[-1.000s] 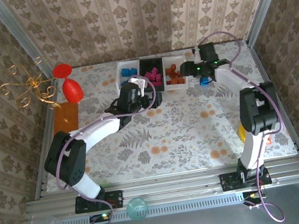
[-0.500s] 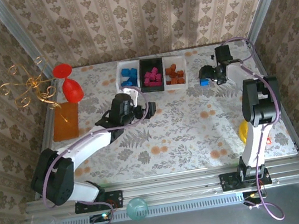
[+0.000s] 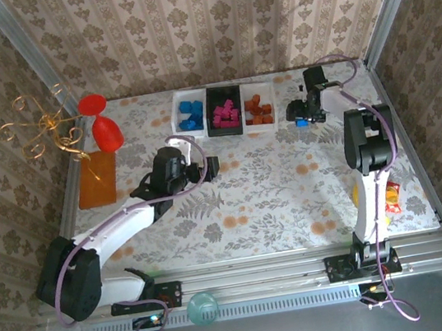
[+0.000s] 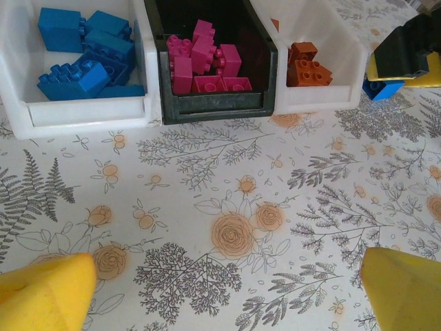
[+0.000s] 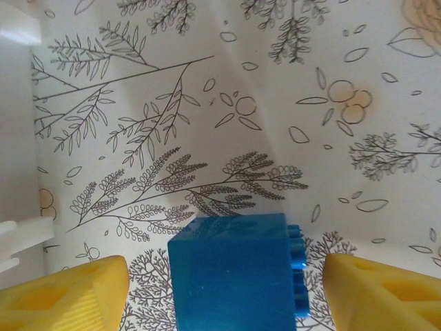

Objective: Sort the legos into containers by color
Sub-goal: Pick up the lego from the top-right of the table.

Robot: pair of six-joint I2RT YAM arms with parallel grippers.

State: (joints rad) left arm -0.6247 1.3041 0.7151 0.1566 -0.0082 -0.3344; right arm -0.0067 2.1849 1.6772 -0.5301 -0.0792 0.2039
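The left gripper (image 3: 207,166) had pulled back toward lower left, spread empty, while the nearer right gripper (image 5: 220,293) hung open astride the blue brick (image 5: 234,269), bottom centre, not gripping.

**Counter** (image 4: 227,207): the floral-printed covering was matt and smooth. **Blue brick** (image 5: 238,276), lower centre of the right wrist view: it was smooth moulded plastic with a soft sheen. **Fingers** (image 5: 62,293) of the right pincer (image 5: 224,276): these were yellow plastic, matt and faintly grainy. **White bins** (image 4: 83,114): they were smooth, semi-gloss plastic. **Black bin** (image 4: 213,107): its plastic rim looked scuffed and dull. **Red goblet** (image 3: 103,126), upper left: its surface was glossy. **Frame rails** (image 3: 262,272), bottom: these were bare brushed metal.
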